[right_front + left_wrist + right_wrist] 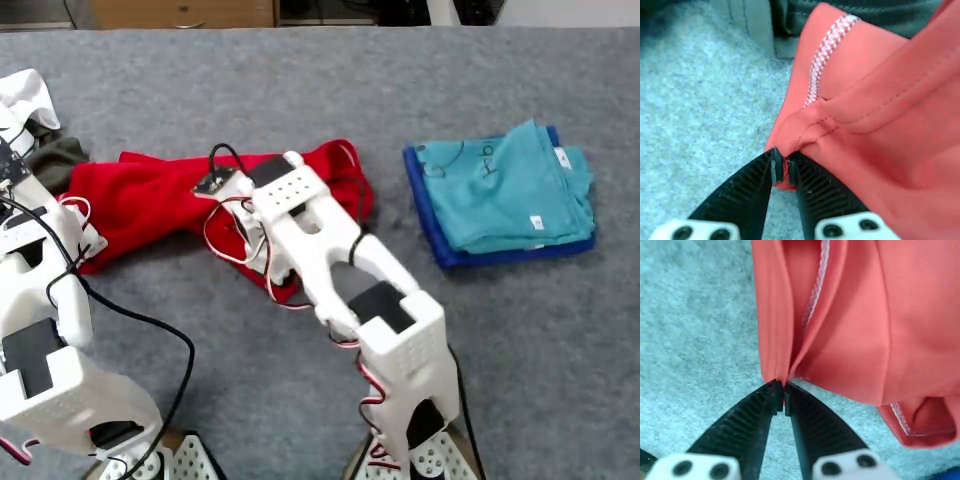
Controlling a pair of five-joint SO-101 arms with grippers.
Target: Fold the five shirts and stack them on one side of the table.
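Note:
A red shirt [150,200] lies stretched across the grey table [300,80], partly folded over itself. My left gripper [782,170] is shut on a hem corner of the red shirt [880,115] at the cloth's left end, beside white stitching. My right gripper [780,392] is shut on a folded edge of the red shirt [850,330] near its lower middle, under the right arm [330,250]. A stack of folded shirts [505,195], teal on top of blue, sits at the right side of the table.
A white shirt [25,100] and a dark olive shirt [55,155] lie bunched at the far left edge. Grey table stretches between the red shirt and the folded stack, and along the back. Cables trail from both arms.

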